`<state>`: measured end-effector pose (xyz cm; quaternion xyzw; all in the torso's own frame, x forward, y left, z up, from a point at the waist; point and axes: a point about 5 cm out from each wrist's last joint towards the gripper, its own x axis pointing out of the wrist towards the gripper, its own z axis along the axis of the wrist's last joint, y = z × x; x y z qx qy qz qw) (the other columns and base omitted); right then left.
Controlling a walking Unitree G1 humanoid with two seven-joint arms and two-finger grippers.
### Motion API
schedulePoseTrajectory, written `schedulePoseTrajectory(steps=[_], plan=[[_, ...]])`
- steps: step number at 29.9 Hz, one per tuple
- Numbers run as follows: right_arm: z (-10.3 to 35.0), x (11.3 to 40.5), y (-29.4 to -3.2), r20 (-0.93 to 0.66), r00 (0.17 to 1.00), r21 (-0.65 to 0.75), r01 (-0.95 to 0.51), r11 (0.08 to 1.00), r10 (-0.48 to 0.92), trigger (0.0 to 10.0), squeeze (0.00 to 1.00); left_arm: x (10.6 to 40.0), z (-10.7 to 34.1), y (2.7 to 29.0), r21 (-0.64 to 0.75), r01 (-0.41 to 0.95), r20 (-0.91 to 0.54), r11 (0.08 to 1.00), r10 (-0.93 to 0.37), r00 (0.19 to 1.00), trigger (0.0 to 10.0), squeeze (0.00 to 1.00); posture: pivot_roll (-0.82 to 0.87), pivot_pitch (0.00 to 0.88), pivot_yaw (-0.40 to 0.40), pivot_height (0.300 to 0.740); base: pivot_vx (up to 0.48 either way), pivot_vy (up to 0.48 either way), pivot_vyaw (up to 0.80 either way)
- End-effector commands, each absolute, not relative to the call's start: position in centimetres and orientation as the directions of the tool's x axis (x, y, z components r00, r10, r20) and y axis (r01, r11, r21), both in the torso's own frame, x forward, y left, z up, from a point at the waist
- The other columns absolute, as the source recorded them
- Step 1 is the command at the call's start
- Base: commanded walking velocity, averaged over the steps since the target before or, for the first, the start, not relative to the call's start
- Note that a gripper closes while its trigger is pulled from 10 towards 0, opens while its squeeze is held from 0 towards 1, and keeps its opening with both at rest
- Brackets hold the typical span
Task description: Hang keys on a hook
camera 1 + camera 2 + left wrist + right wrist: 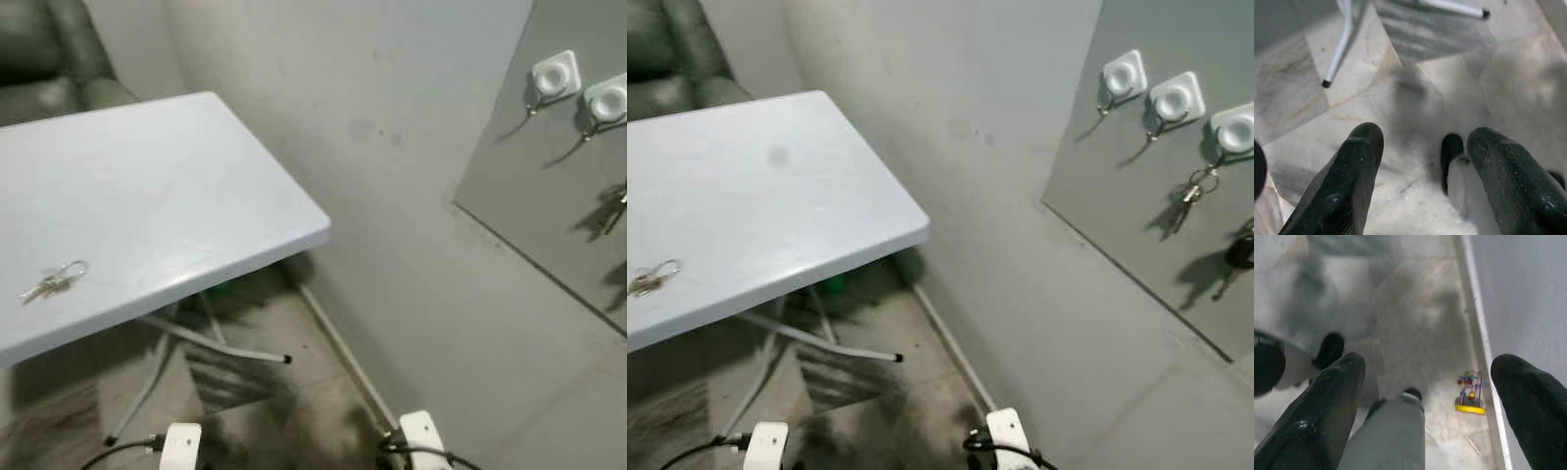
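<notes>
A small bunch of keys [54, 282] with a ring lies flat near the front left of the pale blue folding table [196, 176]. On the wall to the right hangs a grey board [1117, 196] with white square hooks [1124, 73]. One hook [1236, 129] holds another bunch of keys [1193, 196], and a dark key [1239, 255] hangs further right. Both arms hang low at my sides, over the marble floor. My left gripper [1425, 142] is open with nothing in it. My right gripper [1432, 367] is open wide and empty too.
A green armchair [49, 49] stands behind the table. The table's metal legs [216, 343] splay out over the floor. A grey wall [411, 196] runs along the right, with a small colourful object [1470, 394] on the floor by its skirting.
</notes>
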<state>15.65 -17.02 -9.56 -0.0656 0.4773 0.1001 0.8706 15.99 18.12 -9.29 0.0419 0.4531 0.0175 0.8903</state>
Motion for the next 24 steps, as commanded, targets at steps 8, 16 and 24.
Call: schedulePoseTrajectory(steps=[8, 16, 24], plan=[[-9.60, 15.56, -17.29, -0.850, 0.517, -0.023, -0.233, 0.972, 0.104, 10.0, 0.00, 15.43, -9.54, 18.15, 0.084, -0.002, -0.818, 0.996, 0.070, 0.572, 10.0, 0.00, -0.09, 0.000, 0.001, 0.740, 0.000, 0.000, 0.79], [-9.59, 15.58, -17.29, -0.850, 0.517, -0.024, -0.235, 0.972, 0.104, 10.0, 0.00, 15.52, -9.50, 18.18, 0.081, -0.009, -0.817, 0.997, 0.072, 0.572, 10.0, 0.00, -0.09, 0.000, 0.000, 0.740, 0.000, 0.000, 0.79], [-9.53, 15.69, -17.35, -0.842, 0.531, -0.008, -0.195, 0.981, 0.099, 10.0, 0.00, 15.51, -9.51, 18.20, 0.049, -0.050, -0.818, 0.998, 0.069, 0.571, 10.0, 0.00, -0.08, 0.000, 0.000, 0.740, 0.000, 0.000, 0.69]])
